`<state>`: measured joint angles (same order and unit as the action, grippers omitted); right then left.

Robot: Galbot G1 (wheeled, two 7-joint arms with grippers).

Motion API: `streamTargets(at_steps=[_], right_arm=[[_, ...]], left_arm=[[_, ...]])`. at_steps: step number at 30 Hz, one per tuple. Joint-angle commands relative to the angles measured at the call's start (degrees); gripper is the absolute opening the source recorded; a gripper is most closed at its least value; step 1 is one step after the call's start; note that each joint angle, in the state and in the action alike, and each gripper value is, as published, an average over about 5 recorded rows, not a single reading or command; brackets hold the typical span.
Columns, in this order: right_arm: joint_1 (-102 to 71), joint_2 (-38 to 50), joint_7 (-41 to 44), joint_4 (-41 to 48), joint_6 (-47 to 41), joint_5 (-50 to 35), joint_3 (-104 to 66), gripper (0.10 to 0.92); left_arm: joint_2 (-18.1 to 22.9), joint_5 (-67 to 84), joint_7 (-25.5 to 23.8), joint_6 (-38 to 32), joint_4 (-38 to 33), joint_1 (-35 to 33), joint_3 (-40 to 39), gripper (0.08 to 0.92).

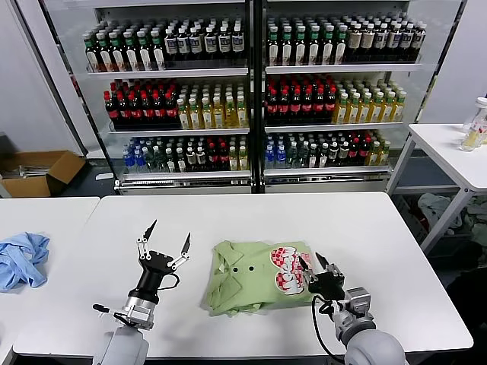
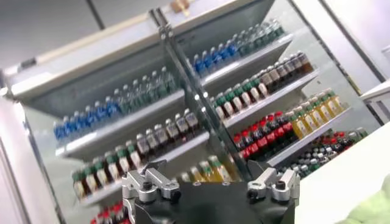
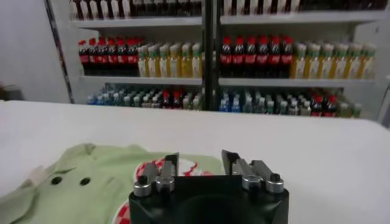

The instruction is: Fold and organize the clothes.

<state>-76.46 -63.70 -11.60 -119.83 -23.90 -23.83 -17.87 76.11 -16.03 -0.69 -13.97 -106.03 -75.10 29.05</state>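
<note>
Ahead of both grippers we see a glass-fronted drinks cooler packed with rows of bottles, and beneath them the white table that carries the work. On that table, just in front of and partly under the right gripper, lies the light green shirt, folded into a rough rectangle with its red-and-white checkered print and two small dark buttons facing up; in the right wrist view the shirt spreads out directly below the fingers. The right gripper stands released, its jaws parted above the shirt's right edge with no cloth between them. Well to the shirt's other side, we find the left gripper raised off the table, fingers spread wide and gripping nothing. Farther beyond the left gripper, a crumpled blue cloth sits on a neighbouring white table.
</note>
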Motion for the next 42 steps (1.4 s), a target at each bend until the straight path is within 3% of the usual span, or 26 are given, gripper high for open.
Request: streamTargets(at_steps=[1, 11, 25, 42], right_arm=[[0.1, 0.7, 0.6, -1.3, 2.6, 6.0, -4.8, 0.566], [5.4, 1.1, 2.3, 2.2, 6.9, 9.0, -8.5, 0.811], [4.2, -0.2, 3.3, 2.9, 8.0, 11.5, -8.5, 0.823], [7.2, 0.9, 4.1, 9.7, 13.5, 13.3, -8.5, 0.823]], left_arm=[[0.0, 2.6, -3.7, -4.7, 0.4, 2.2, 0.4, 0.823], [-0.6, 14.1, -2.6, 6.4, -5.1, 0.1, -1.0, 0.823], [-1.0, 14.7, -3.7, 10.5, -6.4, -0.5, 0.1, 0.822], [2.3, 15.1, -3.7, 13.7, -4.4, 1.5, -0.1, 0.823]])
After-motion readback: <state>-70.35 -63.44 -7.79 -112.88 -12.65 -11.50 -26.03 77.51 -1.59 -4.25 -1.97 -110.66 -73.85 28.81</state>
